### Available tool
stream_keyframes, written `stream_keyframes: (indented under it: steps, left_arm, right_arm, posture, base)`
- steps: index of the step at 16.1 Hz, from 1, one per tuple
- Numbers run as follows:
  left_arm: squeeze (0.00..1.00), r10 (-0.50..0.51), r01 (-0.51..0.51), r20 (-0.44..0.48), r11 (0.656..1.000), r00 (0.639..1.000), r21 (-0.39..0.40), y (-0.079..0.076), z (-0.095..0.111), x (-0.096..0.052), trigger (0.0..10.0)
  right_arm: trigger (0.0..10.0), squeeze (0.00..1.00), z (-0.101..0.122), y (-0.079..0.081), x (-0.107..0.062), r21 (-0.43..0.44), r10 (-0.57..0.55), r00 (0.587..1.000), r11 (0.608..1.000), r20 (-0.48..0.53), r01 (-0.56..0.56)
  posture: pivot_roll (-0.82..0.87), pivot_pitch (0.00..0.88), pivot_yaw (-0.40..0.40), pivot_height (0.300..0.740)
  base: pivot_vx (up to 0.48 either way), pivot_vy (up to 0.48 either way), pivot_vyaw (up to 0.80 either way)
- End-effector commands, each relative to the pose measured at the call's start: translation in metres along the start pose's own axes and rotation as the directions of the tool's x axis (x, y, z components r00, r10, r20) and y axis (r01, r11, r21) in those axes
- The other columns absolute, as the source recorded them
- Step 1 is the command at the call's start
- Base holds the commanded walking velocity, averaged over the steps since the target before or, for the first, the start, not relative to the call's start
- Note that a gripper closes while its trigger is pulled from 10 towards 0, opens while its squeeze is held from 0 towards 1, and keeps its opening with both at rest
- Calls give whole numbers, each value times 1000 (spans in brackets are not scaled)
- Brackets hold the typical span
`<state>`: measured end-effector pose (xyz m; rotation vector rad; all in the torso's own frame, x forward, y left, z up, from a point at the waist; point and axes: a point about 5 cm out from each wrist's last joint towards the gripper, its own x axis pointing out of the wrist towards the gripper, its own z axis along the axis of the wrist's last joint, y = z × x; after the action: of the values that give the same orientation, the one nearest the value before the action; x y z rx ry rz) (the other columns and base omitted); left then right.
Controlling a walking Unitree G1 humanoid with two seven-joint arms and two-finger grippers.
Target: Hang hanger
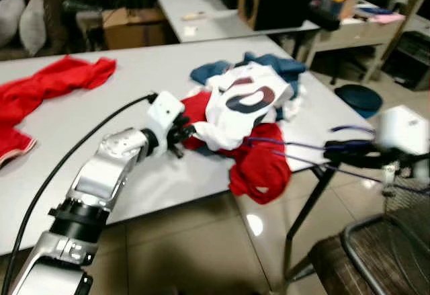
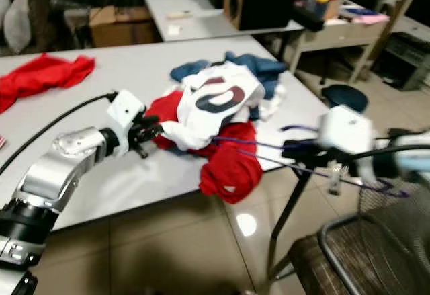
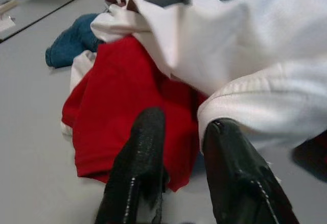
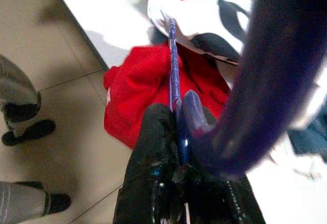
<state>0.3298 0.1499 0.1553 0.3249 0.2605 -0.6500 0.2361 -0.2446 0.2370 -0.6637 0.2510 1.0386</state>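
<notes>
My right gripper (image 1: pixel 336 152) is off the table's right edge, shut on a thin blue-purple hanger (image 1: pixel 289 148). The hanger's wire reaches left into the clothes pile, and its hook (image 4: pixel 265 81) curves over the fingers. A white shirt with a dark and red print (image 1: pixel 242 103) lies on top of a red garment (image 1: pixel 259 167) that droops over the table edge. My left gripper (image 1: pixel 185 134) rests on the table at the shirt's left hem. Its two fingers (image 3: pixel 138 157) stand slightly apart, open, with the white hem (image 3: pixel 255 106) just above one finger and red cloth beyond.
A blue garment (image 1: pixel 275 63) lies behind the pile and another red one (image 1: pixel 47 83) at the table's far left. A metal-framed chair (image 1: pixel 376 255) stands at lower right beside the table leg (image 1: pixel 306 207). A person's feet (image 4: pixel 25 127) are on the floor nearby. A second table (image 1: pixel 215 19) stands behind.
</notes>
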Motion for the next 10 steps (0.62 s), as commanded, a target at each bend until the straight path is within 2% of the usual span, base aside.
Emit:
stream_keyframes:
  steps: [1,2,4,5,8,10]
  left_arm:
    - [1000,40,-40,8,999,999,16,8,3,-3,10000]
    - [1000,87,-87,-2,996,996,1,13,-2,-4,10000]
    - [1000,149,-149,11,989,989,-3,21,-4,-4,10000]
    - [1000,171,-171,14,985,985,-5,24,-3,-4,10000]
    - [1000,329,-329,96,944,939,-17,47,13,-6,10000]
    - [1000,416,-409,173,909,893,-74,58,28,-9,10000]
  right_arm:
    - [10000,0,7,-3,-10,-11,-16,1000,1000,7,16]
    - [10000,0,9,-1,-24,15,-43,999,999,-14,44]
    - [10000,0,4,3,-33,45,-59,996,997,-66,62]
    - [10000,0,1,4,-34,49,-66,994,996,-90,71]
    - [10000,0,-18,7,-33,35,-183,959,980,-216,195]
    - [10000,0,-26,5,-29,21,-254,939,964,-233,266]
  posture:
    - [15,0,7,740]
    - [11,0,12,740]
    - [8,0,16,740]
    - [6,0,20,740]
    - [-2,0,31,740]
    - [17,0,20,740]
  base:
    - [0,0,0]
    - [0,0,0]
    - [0,0,0]
    - [0,0,0]
    - [0,0,0]
    - [0,0,0]
